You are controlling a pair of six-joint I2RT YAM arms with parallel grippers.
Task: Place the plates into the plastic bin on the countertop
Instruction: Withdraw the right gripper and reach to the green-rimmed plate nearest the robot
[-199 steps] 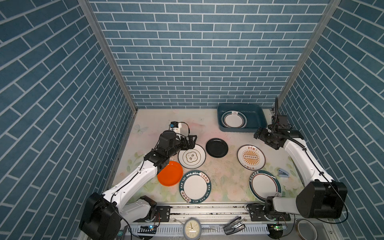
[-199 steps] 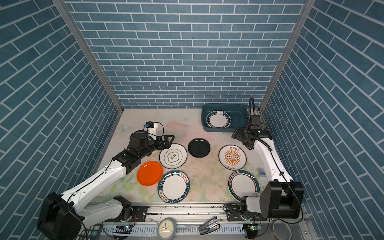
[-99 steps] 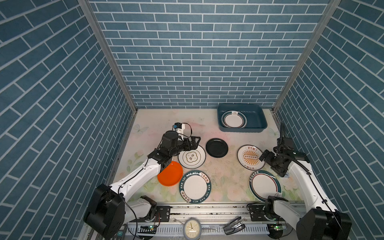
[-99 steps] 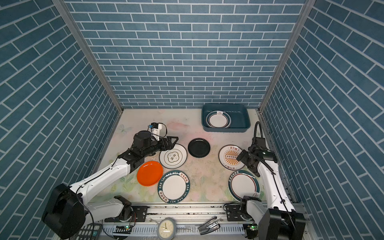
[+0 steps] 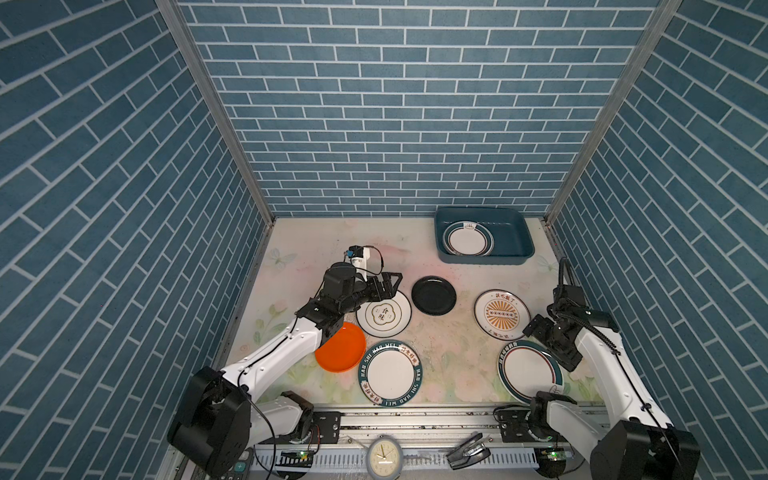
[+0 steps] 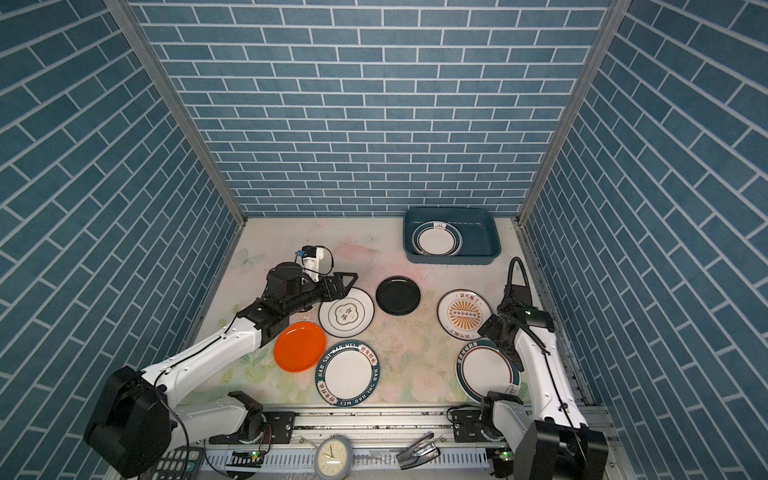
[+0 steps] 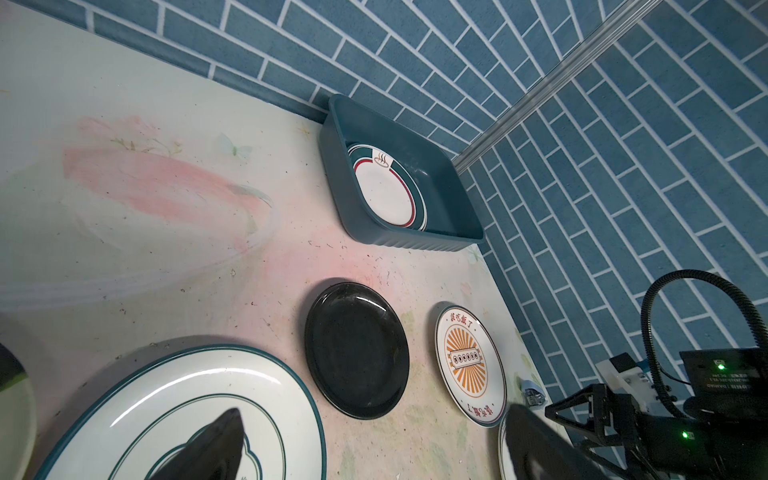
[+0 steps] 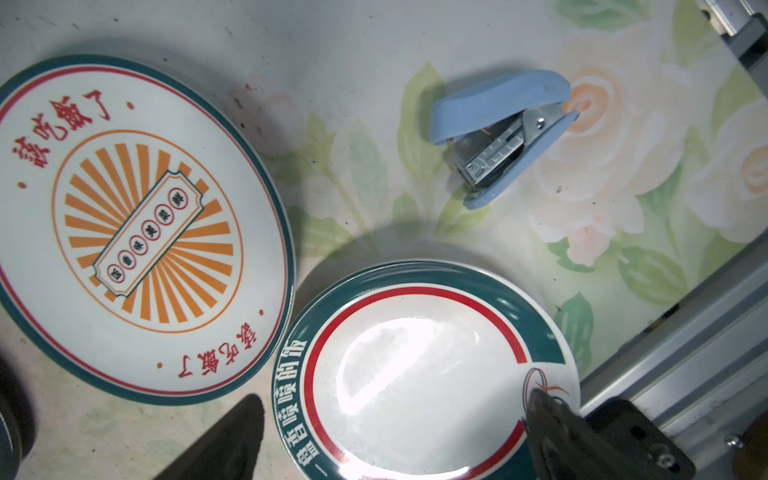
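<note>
Glossy round plates lie on the scuffed floral countertop, one teal-rimmed plate inside the ribbed plastic bin. Left gripper and right gripper gape empty; the right has retreated from the bin's side to a red-ringed plate.

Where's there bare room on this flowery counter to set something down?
Barest: the back-left countertop, between the left wall and the plastic bin. The bin's right half, beside its plate, is free. A narrower gap lies between the lettered plate and red-ringed plate. Crowded: around the orange plate, where three plates bunch together.
</note>
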